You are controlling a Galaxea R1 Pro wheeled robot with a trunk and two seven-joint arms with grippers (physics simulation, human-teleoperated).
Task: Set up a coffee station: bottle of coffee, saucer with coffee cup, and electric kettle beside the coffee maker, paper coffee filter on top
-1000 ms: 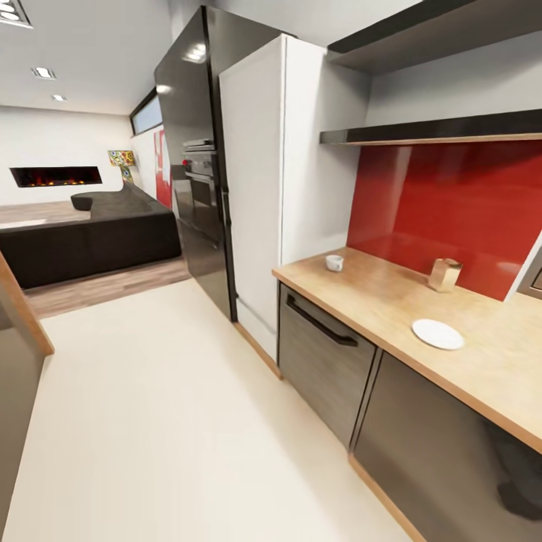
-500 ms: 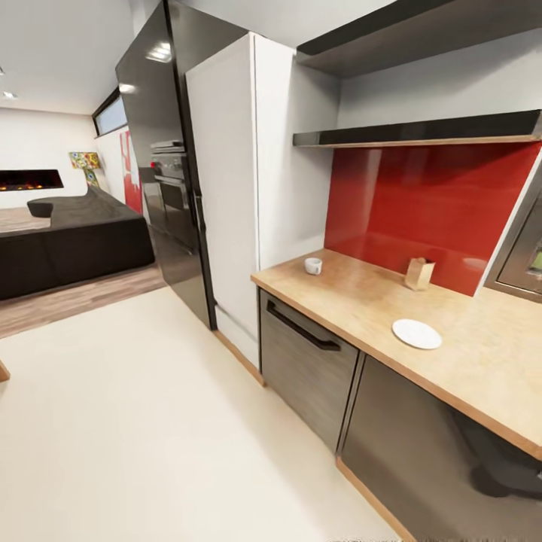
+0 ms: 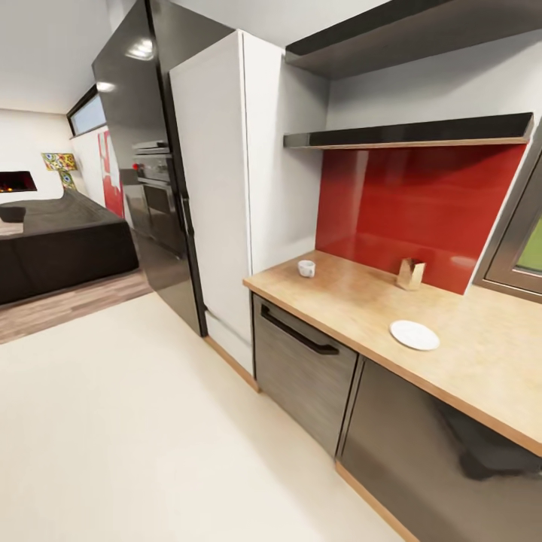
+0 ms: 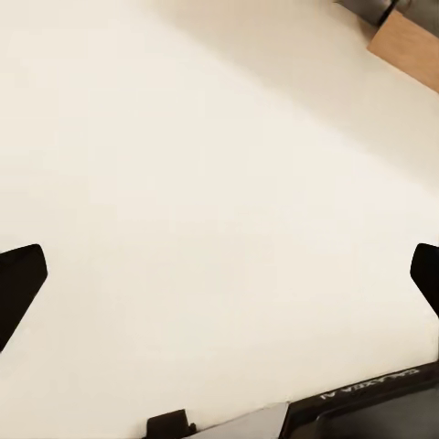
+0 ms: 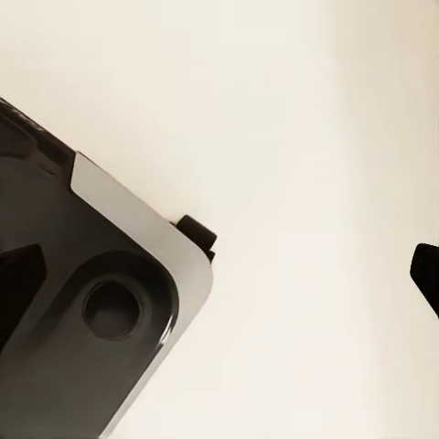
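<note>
From the head camera I see the table (image 3: 467, 354), a light-wood top over grey cabinet fronts, running along the red wall. The coffee cup (image 3: 306, 268) stands at its far end beside the tall white cabinet (image 3: 218, 196). The saucer (image 3: 414, 335) lies flat near the front edge, well apart from the cup. A small tan object (image 3: 410, 274) stands near the red backsplash (image 3: 421, 203). On my left gripper (image 4: 219, 274) the fingers (image 4: 18, 283) are spread wide, with nothing but the pale floor (image 4: 210, 165) between them. On my right gripper (image 5: 229, 279) the fingers (image 5: 425, 270) are also spread wide, empty, above the floor and the robot's dark base (image 5: 82, 320).
</note>
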